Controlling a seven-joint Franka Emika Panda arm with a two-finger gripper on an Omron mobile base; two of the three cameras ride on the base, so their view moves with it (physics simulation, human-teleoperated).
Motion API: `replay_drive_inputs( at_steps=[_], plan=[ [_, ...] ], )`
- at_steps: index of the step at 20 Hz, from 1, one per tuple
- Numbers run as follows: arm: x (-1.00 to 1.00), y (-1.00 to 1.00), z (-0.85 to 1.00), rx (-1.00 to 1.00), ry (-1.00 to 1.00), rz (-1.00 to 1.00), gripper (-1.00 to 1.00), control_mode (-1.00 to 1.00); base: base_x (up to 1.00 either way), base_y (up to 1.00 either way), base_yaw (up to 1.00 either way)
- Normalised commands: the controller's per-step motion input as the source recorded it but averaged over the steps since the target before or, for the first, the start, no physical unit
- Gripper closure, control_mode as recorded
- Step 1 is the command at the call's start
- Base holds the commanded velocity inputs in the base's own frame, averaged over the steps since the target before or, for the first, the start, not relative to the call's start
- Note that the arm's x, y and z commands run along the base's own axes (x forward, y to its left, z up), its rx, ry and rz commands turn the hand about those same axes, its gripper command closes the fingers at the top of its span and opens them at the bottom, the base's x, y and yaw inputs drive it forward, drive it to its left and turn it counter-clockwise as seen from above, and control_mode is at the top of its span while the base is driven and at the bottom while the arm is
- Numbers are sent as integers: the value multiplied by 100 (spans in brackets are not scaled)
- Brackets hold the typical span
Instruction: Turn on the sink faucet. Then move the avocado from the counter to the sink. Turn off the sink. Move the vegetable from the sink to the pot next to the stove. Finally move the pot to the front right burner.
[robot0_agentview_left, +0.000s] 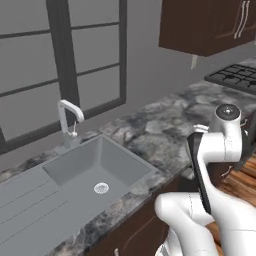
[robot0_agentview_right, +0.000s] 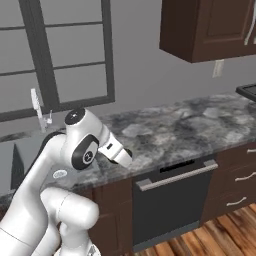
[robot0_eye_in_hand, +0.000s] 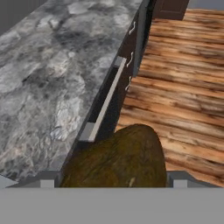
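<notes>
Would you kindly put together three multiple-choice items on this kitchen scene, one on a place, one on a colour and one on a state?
1. Where is the avocado?
A. in the sink basin
B. between the fingers
C. on the stove

2. What colour is the counter?
A. mottled grey
B. plain white
C. green

3. How do the upper cabinet doors stand?
A. wide open
B. taken off
C. closed

Answers:
1 B: the hand view shows the avocado sitting between the two fingers, off the counter.
2 A: the counter is grey, veined stone in both base views.
3 C: the doors lie flush with the cabinet front.
</notes>
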Motion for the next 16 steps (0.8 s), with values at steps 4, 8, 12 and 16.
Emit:
replay_drive_inputs(
  at_steps=[4, 8, 12, 16],
  plan=[
    [0, 0, 0, 0, 0, 0, 100, 100, 60, -71, -24],
    [0, 0, 0, 0, 0, 0, 100, 100, 70, -77, -19],
    [0, 0, 0, 0, 0, 0, 100, 100, 71, -86, -15],
    [0, 0, 0, 0, 0, 0, 100, 100, 78, -85, -12]
  ],
)
